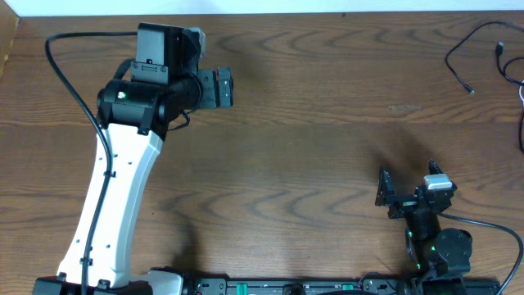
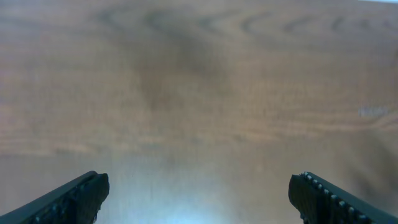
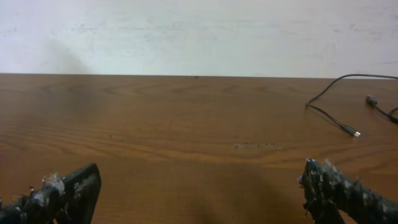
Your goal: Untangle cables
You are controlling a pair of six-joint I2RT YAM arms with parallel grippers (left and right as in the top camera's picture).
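Prob. a robotics lab bench: brown wood-grain tabletop (image 1: 311, 164), plain white wall (image 3: 199, 31) behind, white-and-black robot arm (image 1: 115, 205) at front edge w/ black base rail (image 1: 286, 288).

Nothing I can read anywhere here: no label, brand or number. The white casing (image 1: 115, 197) of the left arm shows only tiny dark dots, and the pale mark (image 3: 255, 146) on the bench (image 3: 155, 124) is too faint to read as lettering.
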